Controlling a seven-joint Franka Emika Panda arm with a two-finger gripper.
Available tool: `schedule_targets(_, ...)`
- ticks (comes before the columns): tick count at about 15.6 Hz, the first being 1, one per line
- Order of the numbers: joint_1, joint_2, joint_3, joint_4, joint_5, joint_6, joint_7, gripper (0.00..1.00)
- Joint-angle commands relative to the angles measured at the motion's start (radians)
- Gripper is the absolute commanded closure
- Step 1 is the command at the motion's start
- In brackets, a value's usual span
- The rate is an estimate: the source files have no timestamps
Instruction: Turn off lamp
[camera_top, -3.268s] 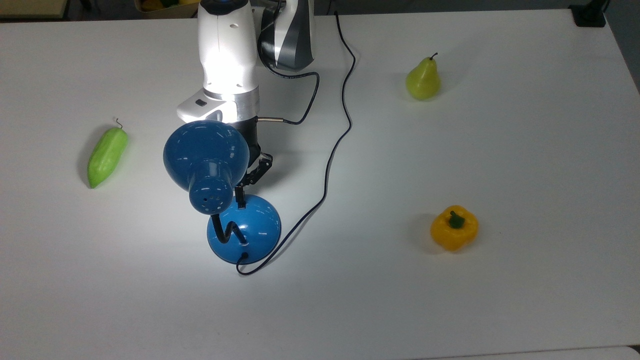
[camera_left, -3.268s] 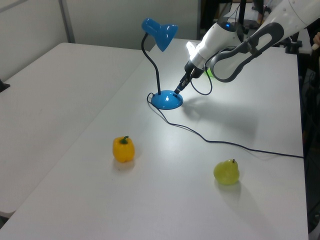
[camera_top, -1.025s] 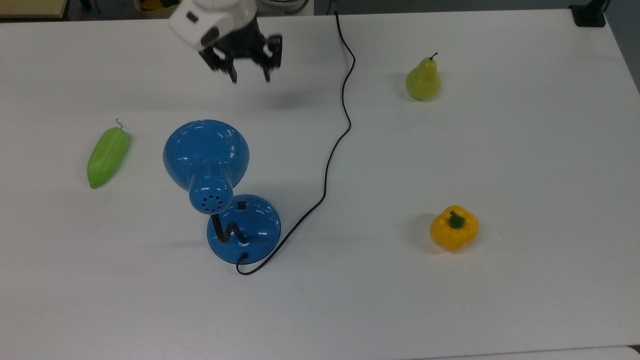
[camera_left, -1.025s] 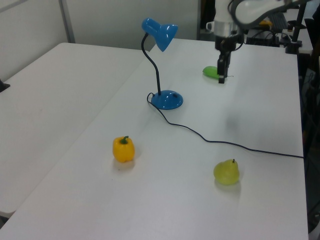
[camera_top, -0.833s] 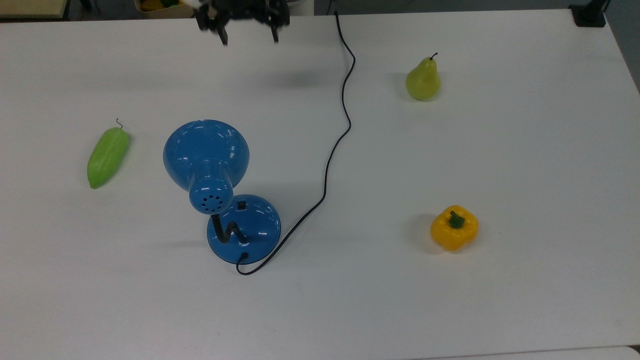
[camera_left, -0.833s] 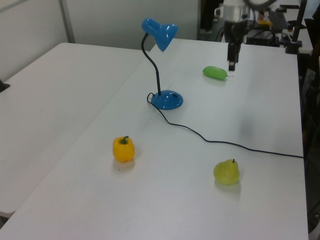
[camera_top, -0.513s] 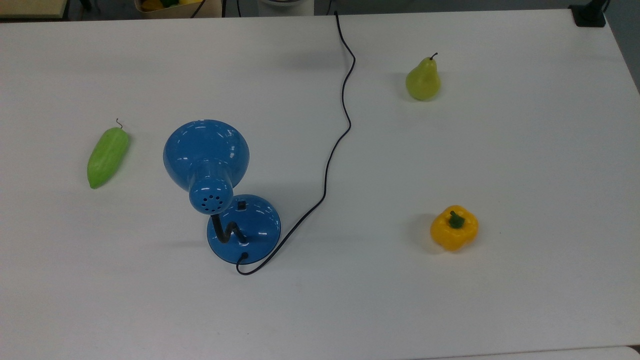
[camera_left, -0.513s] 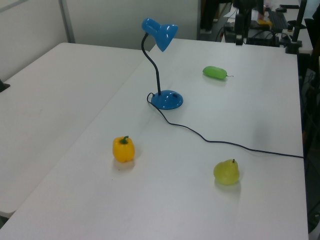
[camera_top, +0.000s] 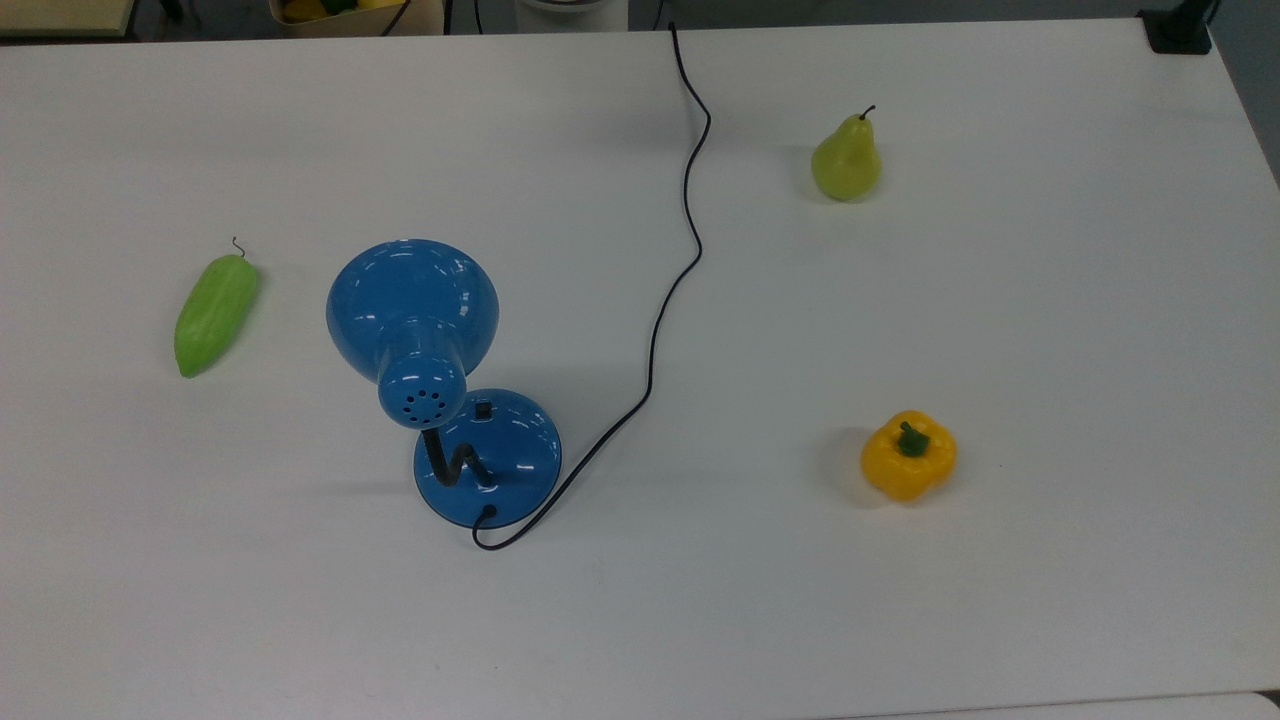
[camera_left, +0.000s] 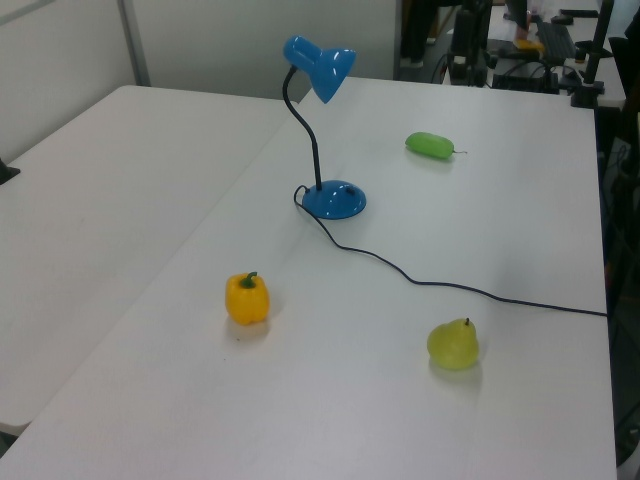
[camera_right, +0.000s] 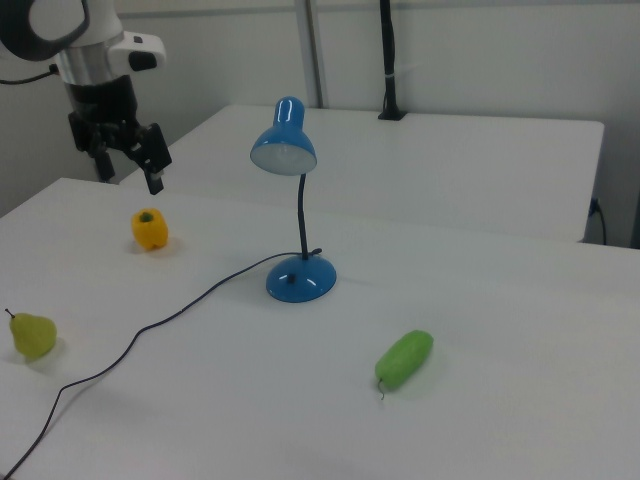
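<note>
The blue lamp stands on the white table. Its bell shade hangs over the round base, joined by a black bendy neck. A small black switch sits on the base's far side in the top view. No pool of light shows under the shade, which points at the table. In the left view the lamp base has nothing touching it. My gripper hangs open and empty high at the right view's left, far from the lamp base.
A thin dark cord snakes from the base to the table's far edge. A green pear, a yellow bell pepper and a green cucumber-like vegetable lie spread around the lamp.
The gripper left the lamp's switch, rose and pulled back past the top view's top edge. The bright light on the table around the lamp has gone out.
</note>
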Motion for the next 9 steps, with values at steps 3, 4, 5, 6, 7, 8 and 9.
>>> schedule_targets(3, 0.008, 0.069, -0.04, 0.009, -0.001, 0.104, -0.111, 0.0)
schedule_targets(4, 0.006, 0.071, -0.043, 0.009, -0.003, 0.102, -0.119, 0.0)
schedule_targets(5, 0.003, 0.069, -0.044, 0.011, -0.003, 0.101, -0.145, 0.0)
schedule_targets(6, 0.001, 0.069, -0.044, 0.014, -0.003, 0.098, -0.162, 0.0)
schedule_targets(7, 0.003, 0.068, -0.043, 0.014, -0.005, 0.098, -0.163, 0.0)
schedule_targets(8, 0.006, 0.067, -0.043, 0.014, -0.006, 0.098, -0.159, 0.0)
schedule_targets(9, 0.007, 0.067, -0.043, 0.014, -0.006, 0.098, -0.156, 0.0)
